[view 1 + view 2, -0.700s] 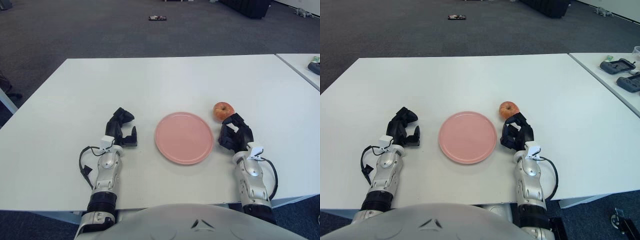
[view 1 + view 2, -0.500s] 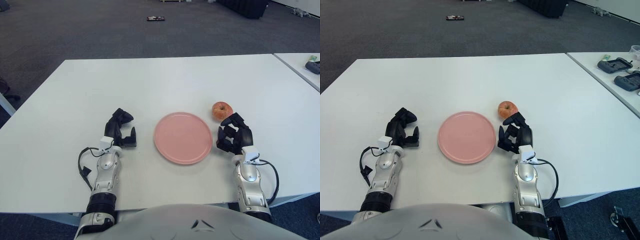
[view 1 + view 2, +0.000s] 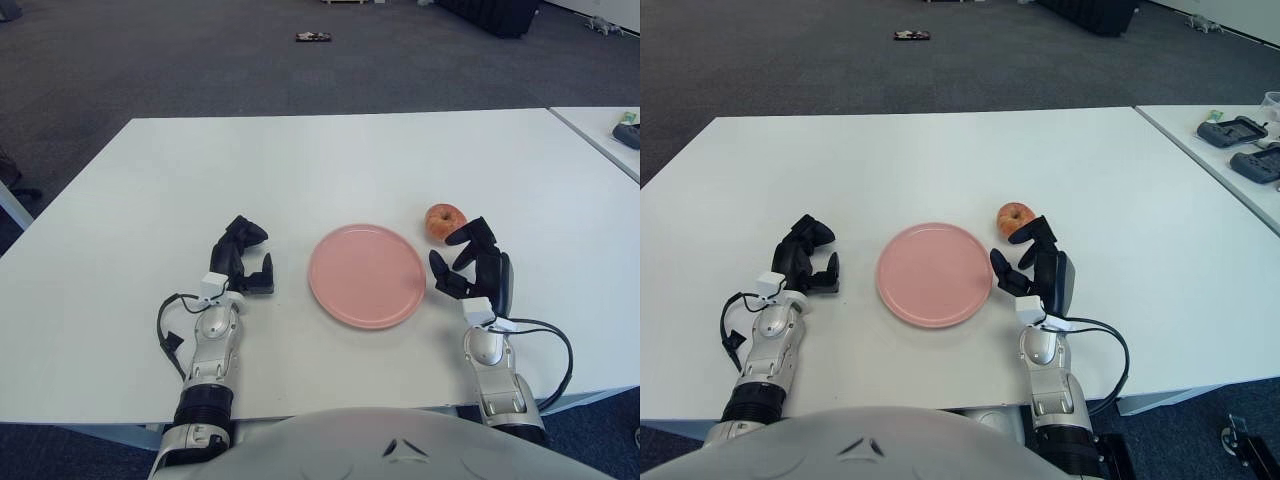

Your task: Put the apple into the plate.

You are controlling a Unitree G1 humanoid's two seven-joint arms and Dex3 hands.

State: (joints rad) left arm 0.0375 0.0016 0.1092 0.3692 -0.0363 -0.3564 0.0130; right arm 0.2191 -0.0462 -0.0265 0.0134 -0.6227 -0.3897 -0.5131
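A red-orange apple (image 3: pixel 445 221) lies on the white table, just right of and behind an empty pink plate (image 3: pixel 367 275). My right hand (image 3: pixel 470 266) is raised just in front of the apple, palm turned toward the plate, fingers spread, holding nothing; its upper fingertip is close to the apple. My left hand (image 3: pixel 243 262) rests on the table left of the plate, fingers curled and empty.
The white table (image 3: pixel 300 170) stretches far behind the plate. A second table with dark devices (image 3: pixel 1240 145) stands at the right. A small dark object (image 3: pixel 314 37) lies on the carpet far behind.
My right hand has lifted and rotated, and its fingers have opened out beside the apple. The left hand, apple and plate have not moved.
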